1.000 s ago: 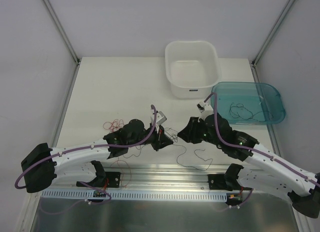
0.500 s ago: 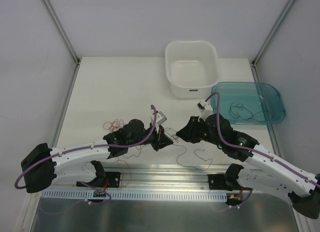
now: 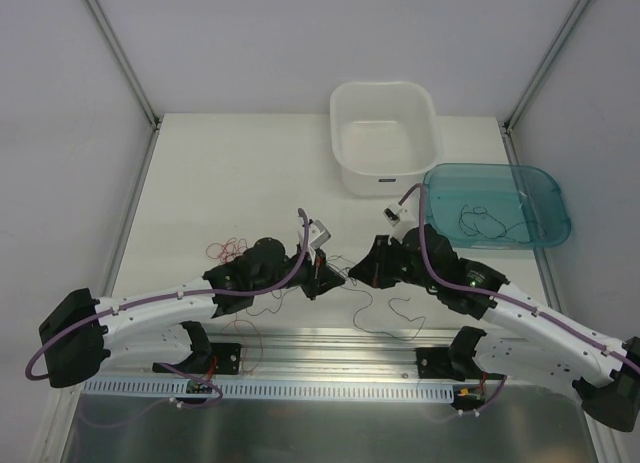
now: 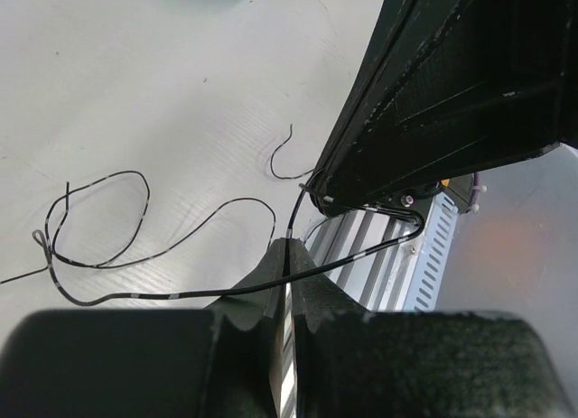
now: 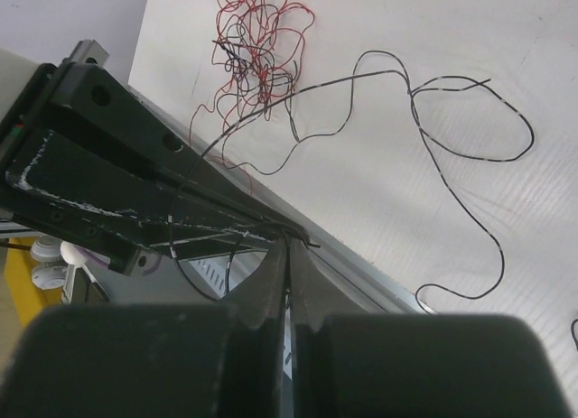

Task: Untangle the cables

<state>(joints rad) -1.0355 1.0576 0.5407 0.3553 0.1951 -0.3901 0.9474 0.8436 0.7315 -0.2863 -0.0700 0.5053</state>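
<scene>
Right hand (image 3: 356, 273) has edged left, now tip to tip with left hand (image 3: 330, 277). Both are pinched tight on the black cable (image 4: 126, 172). Red tangle (image 5: 257, 48) lies on worktop (image 3: 230, 173). Probably regripping before the next pull.

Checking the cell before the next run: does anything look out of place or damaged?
Nothing looks damaged or spilled. The only disorder is the job itself: a knotted clump of thin red and black wires on the white table, and a loose black wire pinched by the left gripper and right gripper.
</scene>
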